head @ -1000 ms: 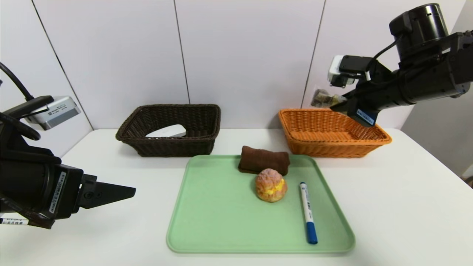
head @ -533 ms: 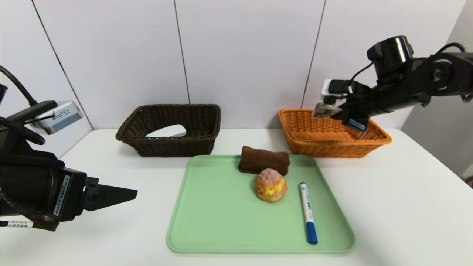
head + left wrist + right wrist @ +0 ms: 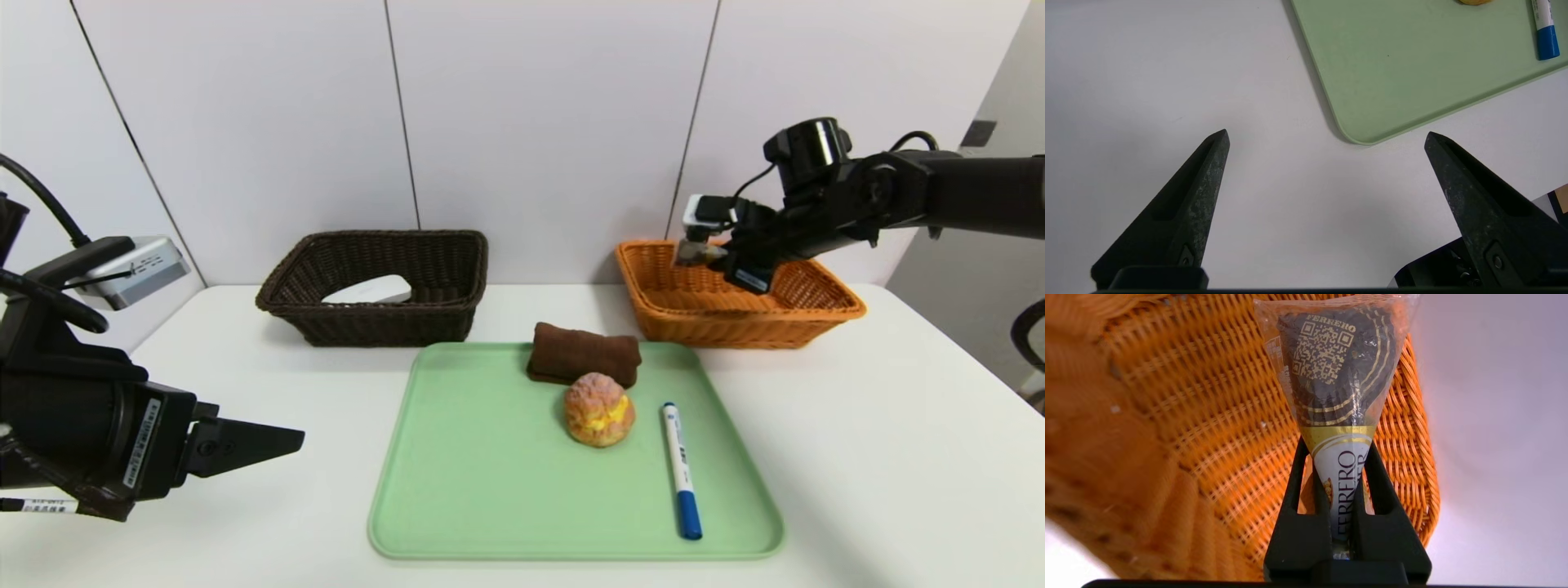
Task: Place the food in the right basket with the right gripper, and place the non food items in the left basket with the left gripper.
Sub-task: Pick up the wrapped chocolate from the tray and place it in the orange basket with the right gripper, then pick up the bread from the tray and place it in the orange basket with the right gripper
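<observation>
While gripping chocolates [image 3: 1337, 375], right tool [image 3: 1337, 447] overhangs orange basket [image 3: 804, 314].

A clear-wrapped pack of dark chocolates with a gold-and-white label [image 3: 1341, 396] hangs pinched at its label end over the inside of the rectangular orange woven wicker basket [image 3: 808, 314], its dark end pointing toward the basket's left wall. On the pale green tray, a round golden-pink cream puff with yellow filling [image 3: 599, 409] sits just in front of a dark brown rolled towel [image 3: 582, 353], and a white marker pen with a blue cap [image 3: 681, 469] lies beside the puff, cap toward the tray's near edge. A flat white rounded-rectangle case [image 3: 367, 291] lies inside the rectangular dark brown woven wicker basket [image 3: 371, 322].
</observation>
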Robot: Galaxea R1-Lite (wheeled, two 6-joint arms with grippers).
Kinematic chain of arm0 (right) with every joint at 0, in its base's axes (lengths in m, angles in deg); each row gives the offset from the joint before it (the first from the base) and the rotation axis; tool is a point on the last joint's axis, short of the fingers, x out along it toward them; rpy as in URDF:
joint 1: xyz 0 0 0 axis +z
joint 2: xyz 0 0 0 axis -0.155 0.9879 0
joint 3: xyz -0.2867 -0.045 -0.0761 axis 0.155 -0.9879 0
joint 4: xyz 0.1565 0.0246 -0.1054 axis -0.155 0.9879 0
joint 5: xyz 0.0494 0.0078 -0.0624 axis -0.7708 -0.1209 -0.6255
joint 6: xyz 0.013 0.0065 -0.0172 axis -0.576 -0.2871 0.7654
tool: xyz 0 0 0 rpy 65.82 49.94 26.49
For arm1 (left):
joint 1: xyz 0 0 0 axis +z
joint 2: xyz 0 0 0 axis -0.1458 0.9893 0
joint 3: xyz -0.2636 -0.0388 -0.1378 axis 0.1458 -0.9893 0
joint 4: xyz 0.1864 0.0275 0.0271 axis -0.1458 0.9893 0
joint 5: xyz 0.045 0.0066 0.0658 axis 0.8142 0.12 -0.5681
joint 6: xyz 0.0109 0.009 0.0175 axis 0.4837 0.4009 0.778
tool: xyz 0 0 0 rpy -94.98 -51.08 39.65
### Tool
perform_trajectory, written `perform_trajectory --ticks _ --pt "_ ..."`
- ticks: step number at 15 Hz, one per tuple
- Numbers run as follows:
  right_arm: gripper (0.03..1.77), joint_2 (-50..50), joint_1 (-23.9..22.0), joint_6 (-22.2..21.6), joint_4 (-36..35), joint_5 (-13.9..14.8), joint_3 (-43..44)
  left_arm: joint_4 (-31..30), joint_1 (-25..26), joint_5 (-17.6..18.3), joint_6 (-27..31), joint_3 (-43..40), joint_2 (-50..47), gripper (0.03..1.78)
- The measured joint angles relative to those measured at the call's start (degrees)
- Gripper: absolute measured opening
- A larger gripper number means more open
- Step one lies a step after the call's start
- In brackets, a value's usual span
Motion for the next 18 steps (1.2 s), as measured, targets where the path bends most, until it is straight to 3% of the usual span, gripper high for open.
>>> perform_trajectory --ticks 7,12,18 --pt "0.17 5.29 -0.11 -0.28 -0.33 0.04 2.84 -3.28 0.00 0.12 -0.44 -1.41 0.26 1.69" --pt "0.89 6.12 -0.37 -0.34 -0.49 0.56 2.93 -3.25 0.00 0.12 -0.46 -1.41 0.33 1.69" --pt "1.33 3.39 -0.30 -5.35 -0.94 0.48 3.41 -3.28 -0.05 0.15 -0.49 -1.40 0.22 1.69"
